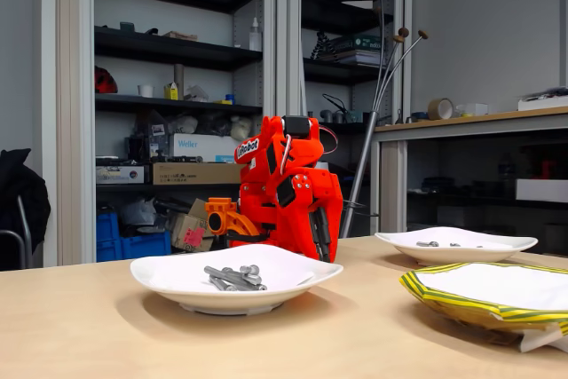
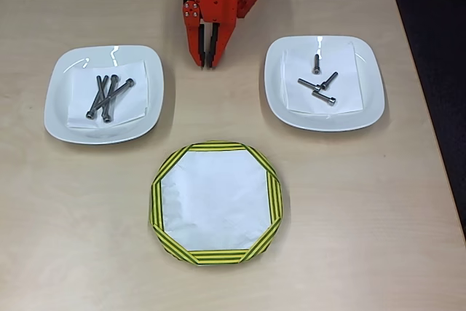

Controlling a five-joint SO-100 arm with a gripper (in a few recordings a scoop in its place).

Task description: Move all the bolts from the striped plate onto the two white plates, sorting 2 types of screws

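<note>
The orange robot hand [image 2: 210, 60] hangs near the pale wooden worktop's [image 2: 408, 238] far edge, its fingers seemingly closed and empty. Long grey metal bolts [image 2: 108, 97] lie on the left white plate [image 2: 58, 107], shorter grey bolts [image 2: 320, 85] on the right white plate [image 2: 368, 103]; the yellow-and-green striped plate [image 2: 216, 256] sits near the front edge.

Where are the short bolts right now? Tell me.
In the overhead view, the short bolts lie on the white plate at the right, on a paper sheet, to the right of the robot's hand and behind the striped plate.
</note>
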